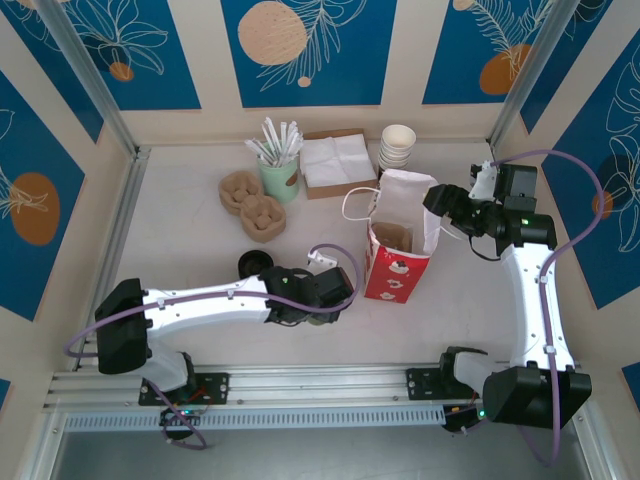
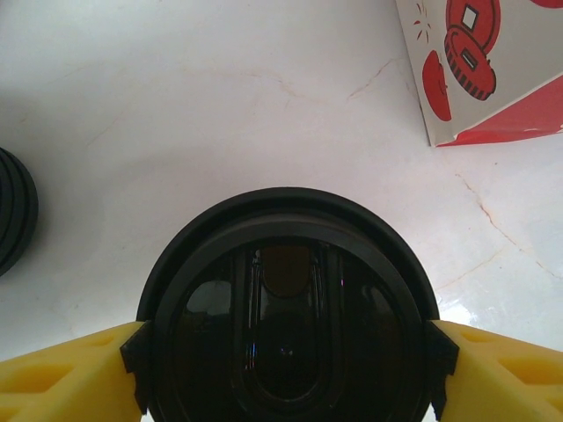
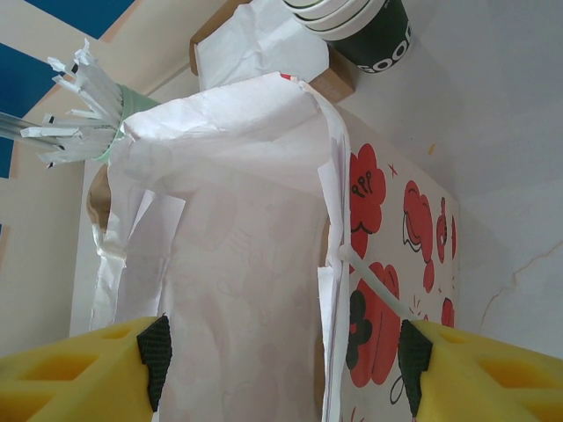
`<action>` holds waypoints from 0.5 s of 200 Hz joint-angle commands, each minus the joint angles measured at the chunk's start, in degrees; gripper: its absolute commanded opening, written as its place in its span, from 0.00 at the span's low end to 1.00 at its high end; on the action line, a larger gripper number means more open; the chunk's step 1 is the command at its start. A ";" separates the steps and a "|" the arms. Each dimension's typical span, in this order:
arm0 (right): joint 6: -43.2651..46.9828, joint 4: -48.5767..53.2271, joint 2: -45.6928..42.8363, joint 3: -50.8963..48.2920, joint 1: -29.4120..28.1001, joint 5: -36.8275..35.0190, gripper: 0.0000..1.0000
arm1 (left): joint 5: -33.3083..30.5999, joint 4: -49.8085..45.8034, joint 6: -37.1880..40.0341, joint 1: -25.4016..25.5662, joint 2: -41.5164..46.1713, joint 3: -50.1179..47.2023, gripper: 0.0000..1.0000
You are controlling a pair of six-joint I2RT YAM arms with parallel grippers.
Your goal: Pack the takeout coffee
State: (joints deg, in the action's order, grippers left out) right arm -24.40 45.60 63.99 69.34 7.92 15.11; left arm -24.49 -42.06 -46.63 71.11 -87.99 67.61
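Nearest the arms' bases, the left gripper [image 2: 288, 365] reaches out low over the pale marbled surface [image 1: 180, 230]. It is set around the takeout coffee [image 2: 286, 308], a small cup under a round black plastic lid. In the left wrist view the black pads [image 2: 136, 365] on the yellow fingers touch the lid's rim on both sides, so the jaws are closed on the cup at a wide spread. The cup stands upright on the surface, near the front and just left of the bag.

A little to the cup's left sits a low stack of loose black plastic lids [image 1: 255, 264], apart from it.

Just beyond and to the right, a red-and-white printed paper bag [image 1: 395, 265] stands upright with its mouth open. The right gripper [image 3: 281, 365] is at the bag's far right top edge. Its jaws are wide, with the bag's white side panel between the pads. I cannot tell whether they pinch the paper or merely straddle it.

Farther back, two brown moulded-pulp cup carriers [image 1: 252, 203] lie side by side. Behind them stands a pale green cup of white wrapped straws [image 1: 282, 178]. To its right is a brown cardboard box of white napkins [image 1: 335, 162], then a stack of white lidless paper cups [image 1: 398, 147].
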 commanded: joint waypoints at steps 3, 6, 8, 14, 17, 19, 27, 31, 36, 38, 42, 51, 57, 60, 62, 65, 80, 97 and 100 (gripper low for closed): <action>-0.21 0.67 -0.33 0.01 -0.28 -0.26 0.71 | 0.76 0.15 -1.32 -0.40 -1.18 -2.03 0.77; -0.21 0.69 -0.35 0.00 -0.28 -0.34 0.71 | 0.79 0.16 -1.32 -0.44 -1.22 -2.09 0.77; -0.21 0.71 -0.35 0.00 -0.27 -0.35 0.71 | 0.77 0.17 -1.39 -0.45 -1.29 -2.10 0.77; -0.28 0.67 -0.35 0.01 -0.28 -0.28 0.71 | 0.91 0.14 -1.36 -0.45 -1.44 -2.14 0.77; -0.29 0.70 -0.35 0.05 -0.23 -0.26 0.71 | 0.91 0.07 -1.37 -0.49 -1.53 -2.14 0.77; -0.29 0.67 -0.40 0.04 -0.27 -0.26 0.71 | 0.95 0.01 -1.36 -0.46 -1.56 -2.14 0.77; -0.29 0.73 -0.43 0.01 -0.22 -0.27 0.71 | 1.01 -0.28 -1.37 -0.45 -1.88 -2.00 0.77; -0.23 0.79 -0.43 0.10 -0.27 -0.26 0.71 | 1.02 -0.57 -1.40 -0.45 -2.04 -1.94 0.77; -0.21 0.90 -0.44 0.18 -0.28 -0.26 0.71 | 1.02 -0.87 -1.36 -0.44 -2.22 -1.87 0.77; -0.23 0.89 -0.44 0.25 -0.28 -0.26 0.71 | 1.02 -1.01 -1.42 -0.44 -2.26 -1.83 0.77; -0.16 0.98 -0.40 0.26 -0.28 -0.34 0.71 | 1.02 -1.27 -1.34 -0.45 -2.38 -1.79 0.77; -0.16 1.05 -0.46 0.28 -0.25 -0.43 0.71 | 1.05 -1.67 -1.17 -0.44 -2.69 -1.60 0.77; -0.11 1.08 -0.53 0.27 -0.28 -0.48 0.71 | 1.19 -1.86 -1.11 -0.47 -2.87 -1.60 0.78; -0.13 1.08 -0.57 0.27 -0.25 -0.52 0.71 | 1.37 -1.93 -1.05 -0.45 -2.93 -1.53 0.78; -0.16 1.11 -0.61 0.31 -0.27 -0.52 0.71 | 1.44 -1.96 -1.04 -0.45 -2.97 -1.59 0.77; -0.12 1.15 -0.62 0.27 -0.28 -0.52 0.71 | 1.66 -2.03 -0.93 -0.43 -3.01 -1.61 0.77; -0.11 1.08 -0.62 0.28 -0.25 -0.52 0.71 | 2.35 -2.46 -0.84 -0.45 -3.63 -1.50 0.78; 0.01 1.19 -0.62 0.27 -0.32 -0.66 0.71 | 3.15 -2.76 -0.78 -0.44 -4.18 -1.54 0.77; 0.05 1.20 -0.62 0.29 -0.28 -0.61 0.71 | 3.31 -2.74 -0.75 -0.45 -4.31 -1.67 0.78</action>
State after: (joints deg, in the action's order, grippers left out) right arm -24.38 45.89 63.99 69.34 7.92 14.94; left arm -24.47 -41.54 -46.63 71.05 -88.88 67.18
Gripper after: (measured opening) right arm 0.710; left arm 0.776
